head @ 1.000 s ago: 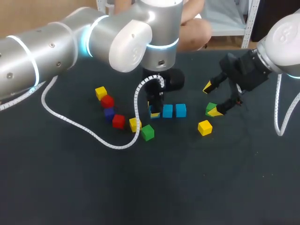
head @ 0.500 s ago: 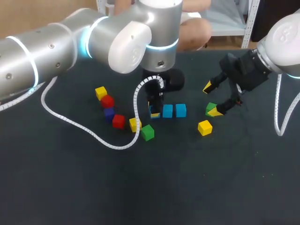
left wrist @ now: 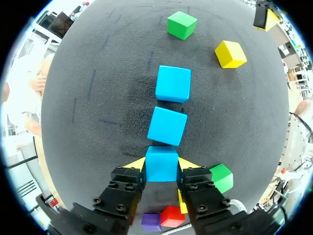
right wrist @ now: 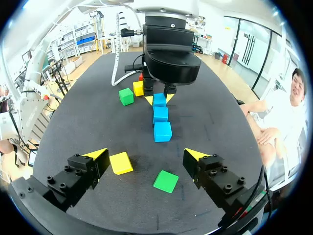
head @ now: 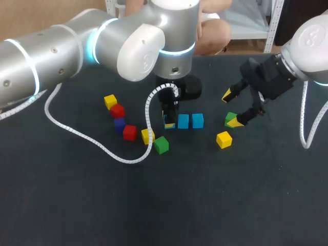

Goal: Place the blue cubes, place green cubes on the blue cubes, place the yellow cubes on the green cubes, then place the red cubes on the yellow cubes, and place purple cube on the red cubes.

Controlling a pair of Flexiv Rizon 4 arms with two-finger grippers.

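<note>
Left gripper [left wrist: 162,164] clamped on end blue cube [left wrist: 161,160] across opposite faces; smooth, square-edged block on dark grainy table [left wrist: 98,98]. Middle blue cube [left wrist: 167,125] lies just ahead, seemingly touching it, far blue cube [left wrist: 173,83] beyond. Right gripper [right wrist: 145,154] spread wide, empty, green cube [right wrist: 166,181] between its fingers.

row: three cubes in a left-right line mid-table [head: 154,205], close together; left-end cube [left wrist: 161,164], middle cube [left wrist: 167,126], right-end cube [left wrist: 173,83]
left gripper [left wrist: 161,166]: over the row's left end, one finger against each side of the left-end cube
chain: six cubes left of the row, curving from rear cube [head: 110,101] at back-left to front cube [head: 161,145], just before the row's left end
right pair: inner cube [head: 230,118] right of the row, below the right gripper [head: 230,108] and its spread fingers; outer cube [head: 223,139] before it, apart
</note>
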